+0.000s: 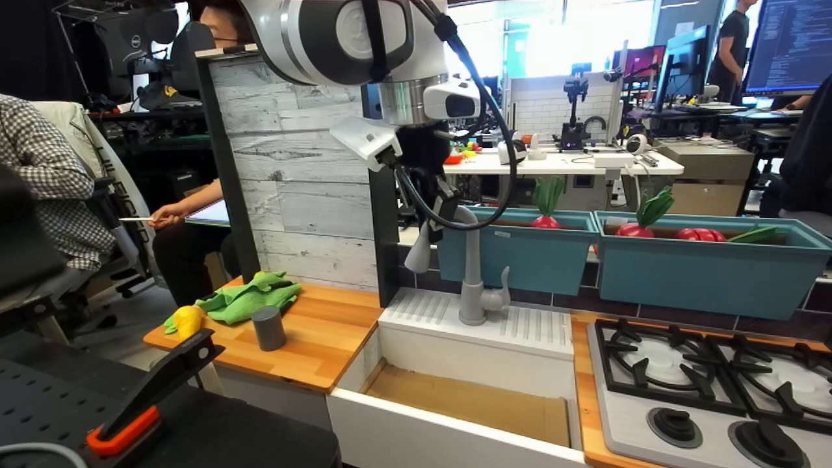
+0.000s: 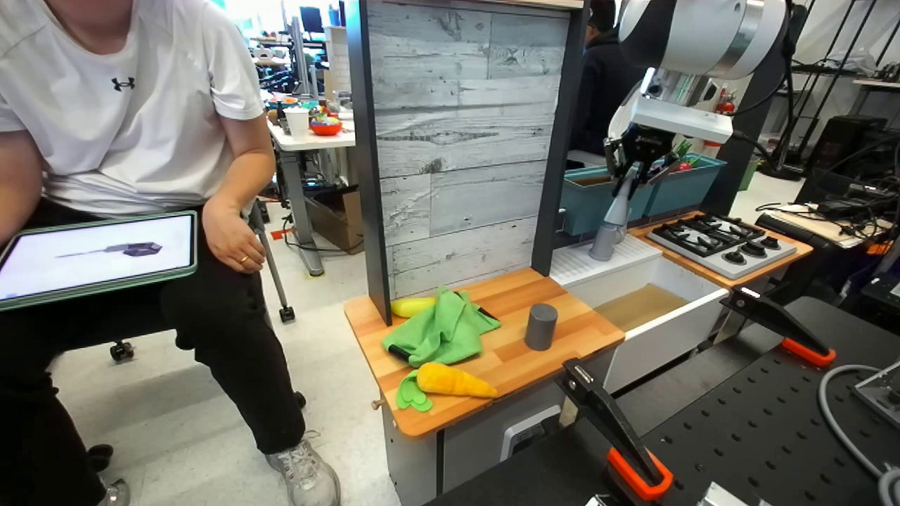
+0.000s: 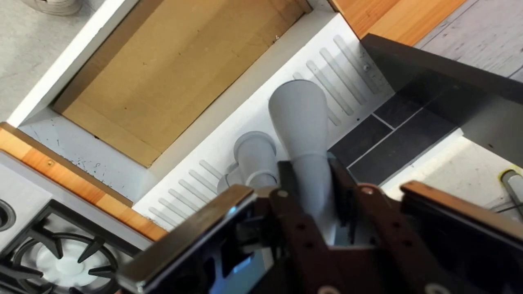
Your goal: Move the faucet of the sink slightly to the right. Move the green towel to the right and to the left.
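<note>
The grey faucet (image 1: pixel 474 266) stands on the white ribbed ledge behind the sink (image 1: pixel 455 416), its spout turned to the side of its post. It also shows in an exterior view (image 2: pixel 606 242). In the wrist view, the flared spout (image 3: pixel 300 118) runs between the fingers. My gripper (image 3: pixel 311 171) is shut on the spout, with a finger against each side; it also shows in both exterior views (image 1: pixel 439 224) (image 2: pixel 626 184). The green towel (image 1: pixel 250 300) lies crumpled on the wooden counter, seen in an exterior view (image 2: pixel 450 329) and out of the wrist view.
A grey cylinder (image 2: pixel 541 327), a yellow-orange carrot toy (image 2: pixel 453 381) and a yellow object (image 2: pixel 411 306) lie around the towel. A stove (image 1: pixel 676 370) sits beside the sink. Teal planters (image 1: pixel 708 276) hang behind the faucet. A wood-panel wall (image 1: pixel 318 175) borders the counter.
</note>
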Action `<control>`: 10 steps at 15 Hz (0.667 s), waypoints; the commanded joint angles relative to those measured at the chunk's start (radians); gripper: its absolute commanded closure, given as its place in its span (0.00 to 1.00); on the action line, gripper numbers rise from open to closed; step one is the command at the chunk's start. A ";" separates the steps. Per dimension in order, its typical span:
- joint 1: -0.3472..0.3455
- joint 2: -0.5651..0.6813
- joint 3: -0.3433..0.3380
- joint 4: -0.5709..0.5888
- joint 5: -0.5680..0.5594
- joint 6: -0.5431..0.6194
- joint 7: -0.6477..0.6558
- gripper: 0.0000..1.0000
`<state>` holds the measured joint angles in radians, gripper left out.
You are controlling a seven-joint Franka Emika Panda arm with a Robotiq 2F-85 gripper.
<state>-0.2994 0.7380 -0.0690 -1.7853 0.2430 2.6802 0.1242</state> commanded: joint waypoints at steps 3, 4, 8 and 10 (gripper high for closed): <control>-0.048 -0.082 -0.029 -0.074 -0.023 -0.115 -0.116 0.94; -0.053 -0.087 -0.034 -0.074 -0.025 -0.121 -0.129 0.94; -0.067 -0.093 -0.051 -0.064 -0.032 -0.150 -0.157 0.94; -0.076 -0.097 -0.057 -0.055 -0.034 -0.169 -0.167 0.94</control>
<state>-0.3296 0.7299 -0.0764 -1.7754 0.2426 2.6137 0.0011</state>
